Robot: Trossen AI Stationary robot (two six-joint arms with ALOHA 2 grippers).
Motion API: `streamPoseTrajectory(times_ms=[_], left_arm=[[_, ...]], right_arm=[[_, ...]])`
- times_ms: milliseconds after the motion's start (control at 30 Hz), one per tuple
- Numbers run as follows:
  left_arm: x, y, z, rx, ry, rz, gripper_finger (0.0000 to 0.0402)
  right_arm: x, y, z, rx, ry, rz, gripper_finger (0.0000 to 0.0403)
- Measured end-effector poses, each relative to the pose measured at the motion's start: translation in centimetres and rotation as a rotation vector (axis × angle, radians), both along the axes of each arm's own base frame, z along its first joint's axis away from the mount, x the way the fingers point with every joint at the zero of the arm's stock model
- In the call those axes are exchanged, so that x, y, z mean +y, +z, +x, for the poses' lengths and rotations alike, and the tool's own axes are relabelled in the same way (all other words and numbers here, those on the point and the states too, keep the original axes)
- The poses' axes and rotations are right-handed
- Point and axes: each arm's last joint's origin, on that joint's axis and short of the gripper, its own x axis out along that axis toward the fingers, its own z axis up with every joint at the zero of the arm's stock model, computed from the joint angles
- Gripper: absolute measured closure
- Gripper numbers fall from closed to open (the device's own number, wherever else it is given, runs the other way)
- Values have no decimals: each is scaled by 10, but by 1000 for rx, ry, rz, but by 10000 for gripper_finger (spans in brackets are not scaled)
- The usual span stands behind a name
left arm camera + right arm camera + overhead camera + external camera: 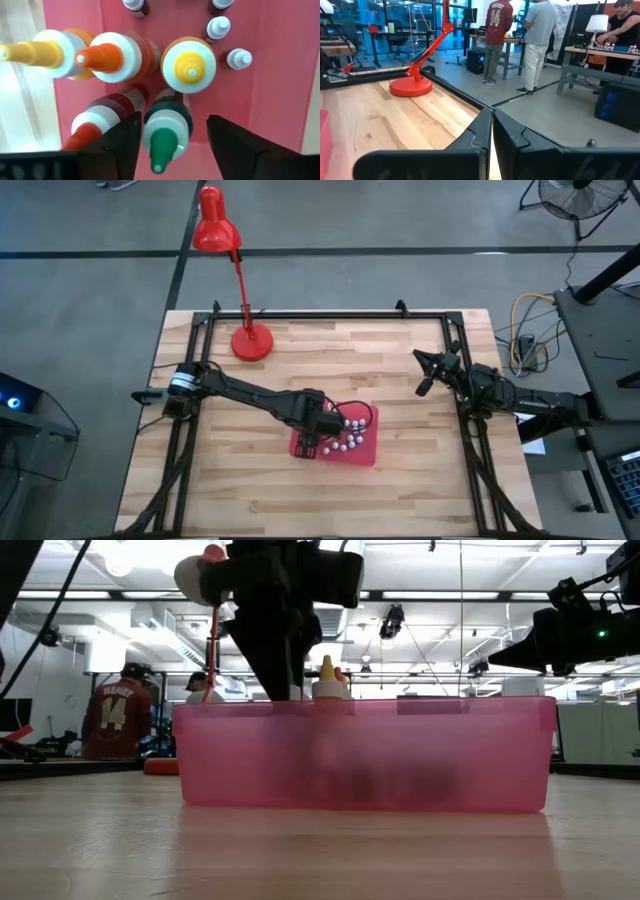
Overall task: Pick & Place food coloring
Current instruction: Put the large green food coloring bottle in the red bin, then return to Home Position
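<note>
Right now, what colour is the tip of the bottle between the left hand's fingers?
Green, on a white cap: the bottle. Left wrist view shows it best.

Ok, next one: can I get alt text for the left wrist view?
Looking down into a pink bin, the left pincer stands open around a green-tipped food coloring bottle. Around it stand taller bottles with yellow, orange and red tips, with small white-capped bottles beyond.

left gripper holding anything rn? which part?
Nothing held. The left gripper is open over the pink bin; the green-tipped bottle stands between its fingers, untouched. The right gripper is shut, empty, off to the side.
</note>
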Motion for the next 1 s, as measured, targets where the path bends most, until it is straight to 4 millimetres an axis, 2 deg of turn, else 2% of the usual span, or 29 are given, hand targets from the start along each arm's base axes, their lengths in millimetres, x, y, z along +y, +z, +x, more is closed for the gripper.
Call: streamPoseTrajectory(times_ms=[133,267,400,533,733,867,1000], left_arm=[[0,7,-1,13,13,-1,199],[-2,22,-1,9,22,-2,198],[-5,48,-2,-22,35,5,198],[-8,83,-6,-73,43,-14,197],[-4,130,-28,-165,21,-32,197],[8,144,-49,-187,7,-25,197],[33,146,-73,-192,80,-23,197]], right_arm=[[0,0,0,7,0,-8,394],[0,0,0,0,0,0,394],[0,0,0,8,0,-9,394],[0,0,0,0,0,0,394],[0,0,0,4,0,-5,394],[0,0,0,1,0,0,394],[0,0,0,8,0,-8,394]])
